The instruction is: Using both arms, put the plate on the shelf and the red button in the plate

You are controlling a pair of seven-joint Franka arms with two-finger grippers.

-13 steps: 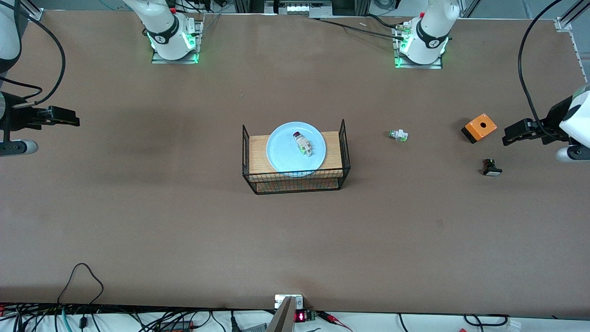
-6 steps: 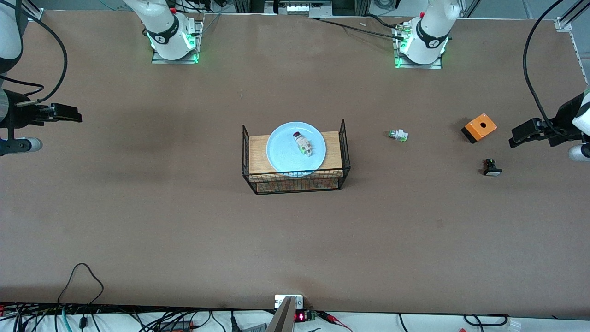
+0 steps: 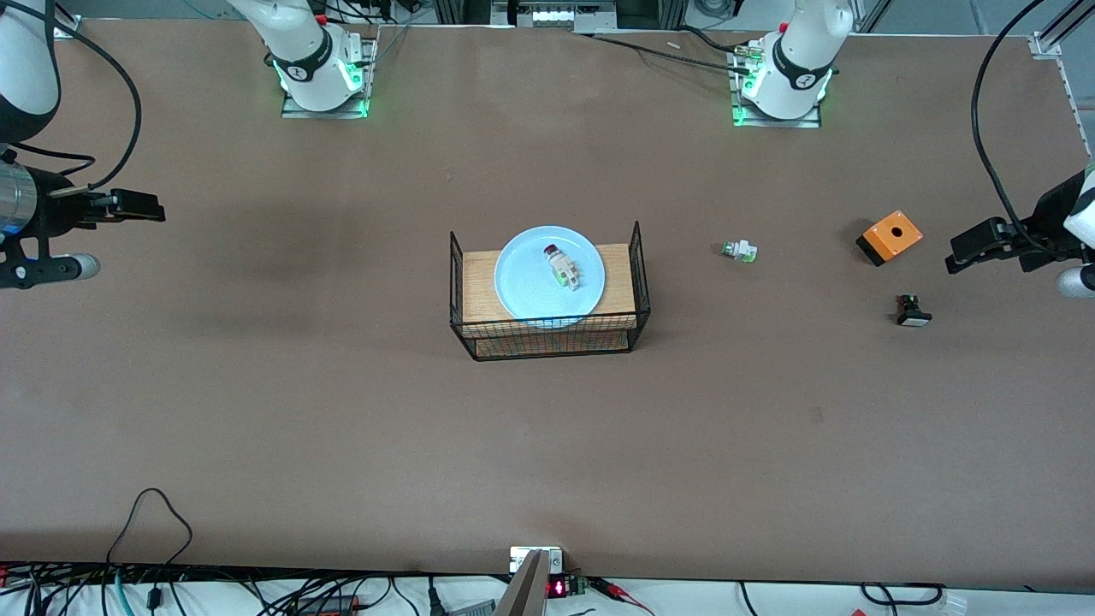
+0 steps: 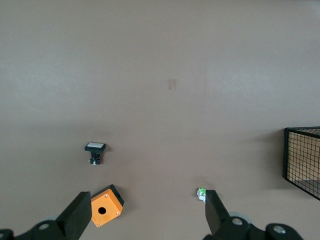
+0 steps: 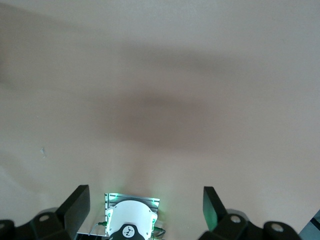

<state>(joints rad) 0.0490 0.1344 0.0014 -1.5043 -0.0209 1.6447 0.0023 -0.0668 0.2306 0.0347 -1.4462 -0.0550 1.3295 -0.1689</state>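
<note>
Grippers stand parted and empty at the two ends of the brown table (image 3: pixel 342 411): the left gripper (image 3: pixel 958 255) hangs above the table's edge at the left arm's end, its two black fingers (image 4: pixel 80 214) spread wide in the left wrist view, while the right gripper (image 3: pixel 150 209) hangs above the edge at the right arm's end, its fingers (image 5: pixel 76 206) equally wide apart over bare tabletop. Near the left gripper lie an orange box (image 3: pixel 890 236) with a round hole in its top and, nearer the front camera, a black-bodied button (image 3: pixel 913 311) with a white face. Toward the middle of the table from these sits a small white part with a green cap (image 3: pixel 739 251), well apart from a black wire rack (image 3: pixel 547 335) at the table's centre. Inside the rack, on a wooden board (image 3: pixel 477 278), rests the pale blue plate (image 3: pixel 526 287), and the red button (image 3: pixel 560 265) lies on its side on the plate, dark red cap pointing toward the robots' bases.
</note>
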